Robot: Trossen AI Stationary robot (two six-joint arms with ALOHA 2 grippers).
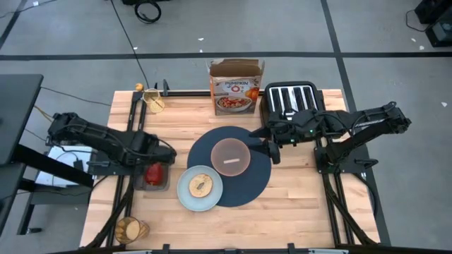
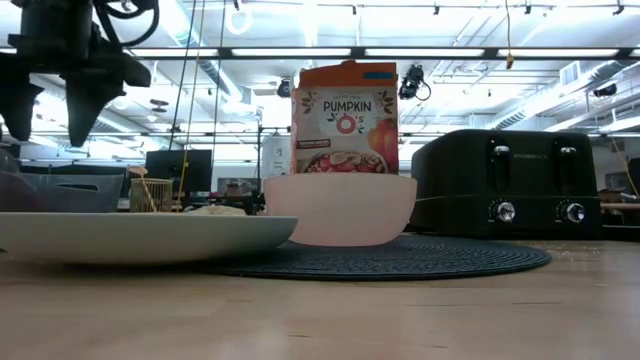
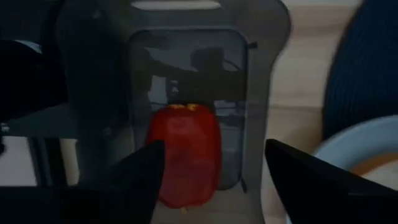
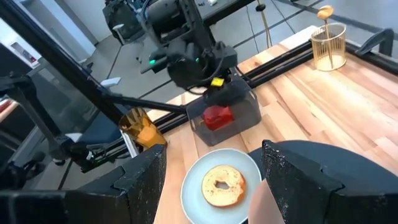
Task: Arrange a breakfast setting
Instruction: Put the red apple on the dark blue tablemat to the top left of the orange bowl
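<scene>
Over at the table's left side, the left gripper hangs right above a grey tray, its fingers spread wide either side of the red item lying in that tray, and nothing is gripped. At mid-table the round dark-blue placemat carries the pinkish bowl, and the pale-blue plate overlaps the mat's left edge with the bagel-like bread sitting on it. The right gripper hovers over the mat's right edge, just beside the bowl, its fingers parted and empty. Behind the mat stand the orange-and-white cereal box and, to its right, the black toaster. The amber glass waits at the near left corner, well apart from the mat. A gold wire cup sits at the far left edge.
</scene>
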